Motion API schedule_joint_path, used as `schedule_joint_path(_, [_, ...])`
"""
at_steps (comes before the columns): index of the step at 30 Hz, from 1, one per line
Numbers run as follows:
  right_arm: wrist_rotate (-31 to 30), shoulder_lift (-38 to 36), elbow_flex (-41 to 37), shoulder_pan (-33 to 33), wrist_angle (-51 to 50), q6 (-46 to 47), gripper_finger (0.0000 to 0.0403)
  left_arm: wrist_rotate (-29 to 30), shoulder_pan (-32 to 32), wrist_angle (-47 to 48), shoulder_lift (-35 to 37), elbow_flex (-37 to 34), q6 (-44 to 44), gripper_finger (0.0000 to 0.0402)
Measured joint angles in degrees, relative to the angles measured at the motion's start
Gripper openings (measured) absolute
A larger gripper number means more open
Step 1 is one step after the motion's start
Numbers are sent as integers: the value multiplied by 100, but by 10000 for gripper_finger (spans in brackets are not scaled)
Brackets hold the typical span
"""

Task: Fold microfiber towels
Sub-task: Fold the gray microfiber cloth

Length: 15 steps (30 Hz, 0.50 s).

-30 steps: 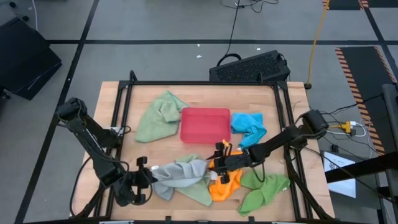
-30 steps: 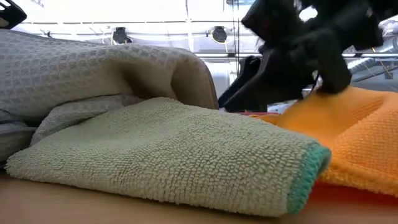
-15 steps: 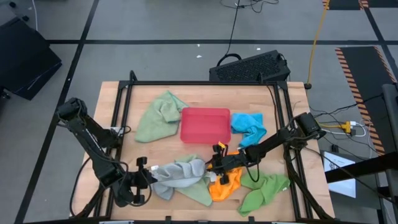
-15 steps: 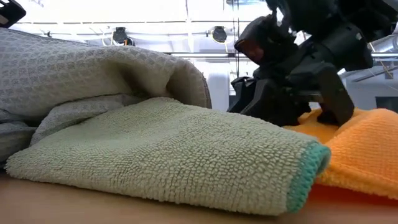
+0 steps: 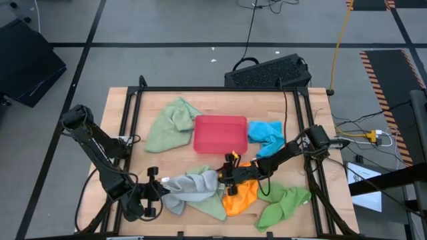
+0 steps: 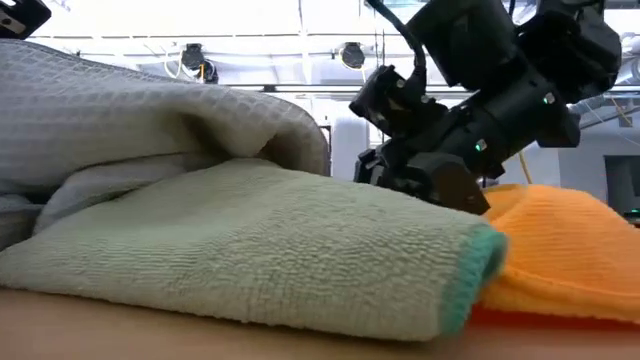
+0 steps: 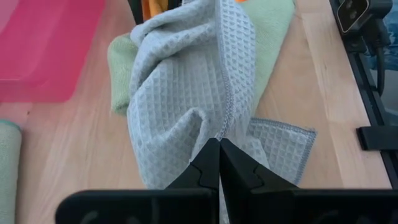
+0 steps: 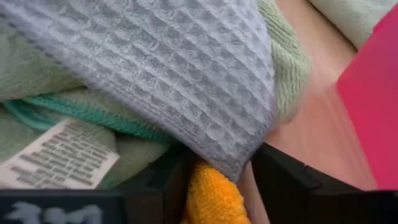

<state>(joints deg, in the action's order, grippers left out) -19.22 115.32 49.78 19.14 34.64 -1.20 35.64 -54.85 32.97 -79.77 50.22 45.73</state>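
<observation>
Left gripper [image 7: 219, 163] pinches the grey-blue towel [image 5: 190, 185] at the counter's near left, fingers pressed together. The cloth stretches rightward to the right gripper [image 5: 229, 175], whose spread fingers seemingly straddle its far corner, not yet clamped.

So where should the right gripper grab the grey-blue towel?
Probably the free corner of the grey-blue towel draped over the orange towel, coming in low from the right. The right gripper already straddles that hanging edge, jaws apart. The left gripper is shut on the opposite end.
</observation>
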Motion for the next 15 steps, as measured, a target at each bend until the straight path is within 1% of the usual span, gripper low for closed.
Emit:
schedule_joint_path(3, [-13, -82, -9, 0, -31, -110, 82, -50, 0, 4, 0, 0, -28, 5])
schedule_joint_path(6, [-15, -325, -18, -4, -257, -108, 21, -102, 2, 18, 0, -2, -47, 5])
schedule_joint_path(7, [-19, -440, -18, 9, -390, -93, 12, -104, 0, 23, 0, -2, -48, 5])
schedule_joint_path(8, [-24, -547, -18, 20, -522, -33, 9, -105, 0, 18, 0, -2, -50, 5])
schedule_joint_path(11, [-16, -916, -18, 57, -1110, 299, 20, -101, 0, 13, 0, -2, -57, 5])
schedule_joint_path(15, [37, -1414, -18, 150, -1816, 708, 22, 20, 0, -42, 2, -2, -105, 5])
